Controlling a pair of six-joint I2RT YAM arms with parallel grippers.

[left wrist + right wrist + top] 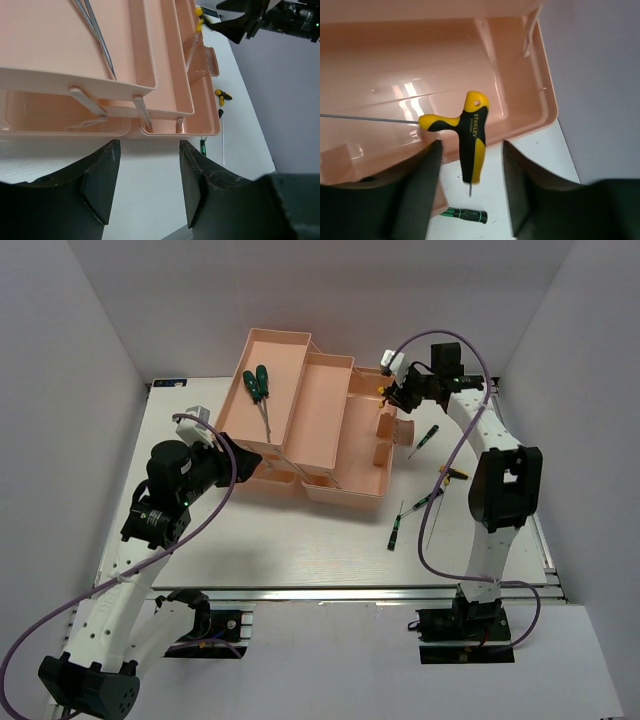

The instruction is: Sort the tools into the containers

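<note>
- Top view: the right hand (pixel 393 392) hangs over the 3 o'clock end of the toolbox (pixel 325 415), with the yellow T-handled screwdriver (pixel 383 390) at its tips. Two green screwdrivers (pixel 262 390) lie in the tray at 10 o'clock. Several loose screwdrivers (pixel 420 502) wait on the desk (pixel 300 550) at the box's 4 o'clock. The left hand (pixel 243 460) sits by the box's 8 o'clock corner.
- Left wrist view: the left hand (pixel 149 165) is spread wide with nothing between its fingers, and it faces the toolbox (pixel 75 82) wall. It is best held apart from that wall so the box does not shift.
- Right wrist view: the right hand (pixel 471 150) is wide apart, with a gap on either side of the T-handled screwdriver (pixel 471 130), so it has no grip on it. The shaft runs to 9 o'clock across the toolbox (pixel 395 60) compartment, and the grip's lower end crosses the rim toward 6 o'clock. I cannot tell whether the tool is resting or in mid-air. If it straddles the rim, nudge it toward 12 o'clock, then lift straight up clear of the crossbar.
</note>
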